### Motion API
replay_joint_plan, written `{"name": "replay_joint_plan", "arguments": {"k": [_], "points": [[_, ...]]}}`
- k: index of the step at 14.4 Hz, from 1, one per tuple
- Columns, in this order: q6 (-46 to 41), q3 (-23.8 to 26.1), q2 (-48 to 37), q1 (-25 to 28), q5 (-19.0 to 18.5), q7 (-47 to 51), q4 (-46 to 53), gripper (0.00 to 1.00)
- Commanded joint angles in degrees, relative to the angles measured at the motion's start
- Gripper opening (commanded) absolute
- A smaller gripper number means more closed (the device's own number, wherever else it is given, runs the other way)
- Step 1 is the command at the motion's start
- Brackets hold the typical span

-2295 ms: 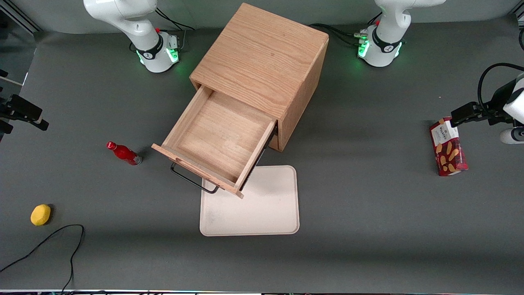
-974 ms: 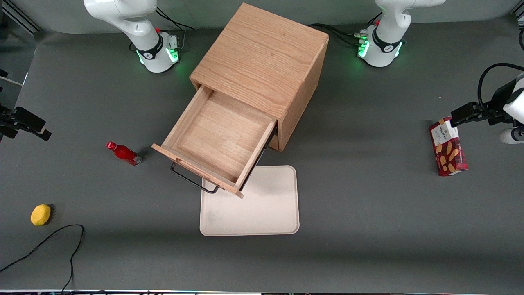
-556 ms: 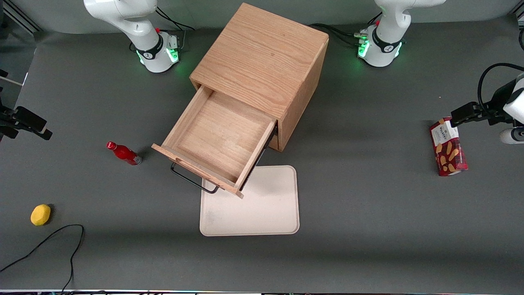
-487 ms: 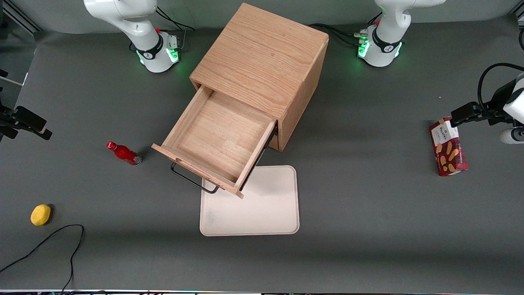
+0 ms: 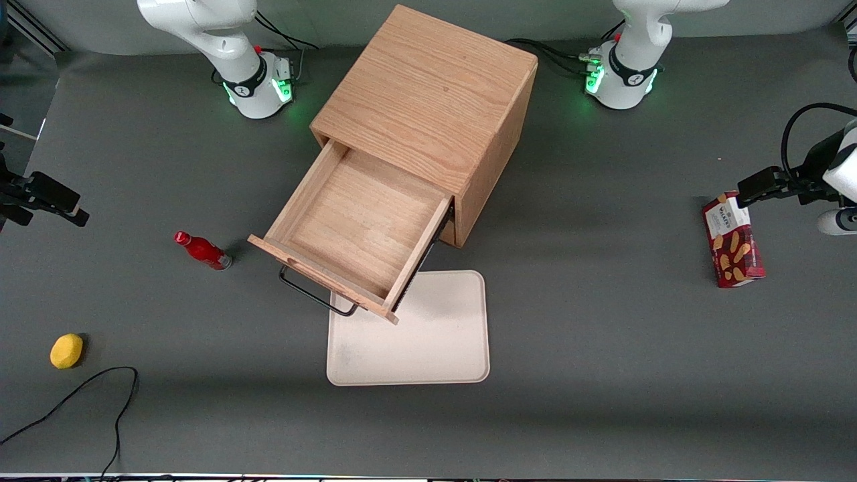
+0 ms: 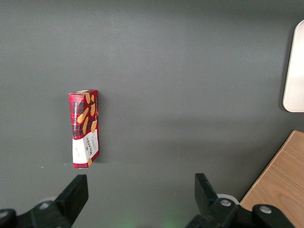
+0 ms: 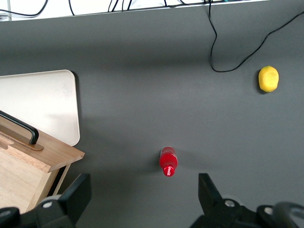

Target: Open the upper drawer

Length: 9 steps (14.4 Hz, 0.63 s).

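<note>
Front view: the upper drawer stands pulled well out of the cabinet at frame centre, interior bare, its black handle over the cream tray. The gripper hangs at the left edge, well apart from the drawer.

Right wrist view: gripper fingers are spread wide, holding nothing, above the red bottle.

Right arm's gripper hanging high above the table, well apart from the red bottle toward the working arm's end, fingers spread wide, holding nothing.
</note>
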Motion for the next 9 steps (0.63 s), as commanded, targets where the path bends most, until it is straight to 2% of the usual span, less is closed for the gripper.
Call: {"name": "replay_joint_plan", "arguments": {"k": [1,9], "points": [[-1.1,-0.5,-0.5,0.6,-0.7,-1.0,0.0,1.00],[-5.0,-0.4,-0.7,0.6,-1.0,-1.3,0.1,1.00]]}}
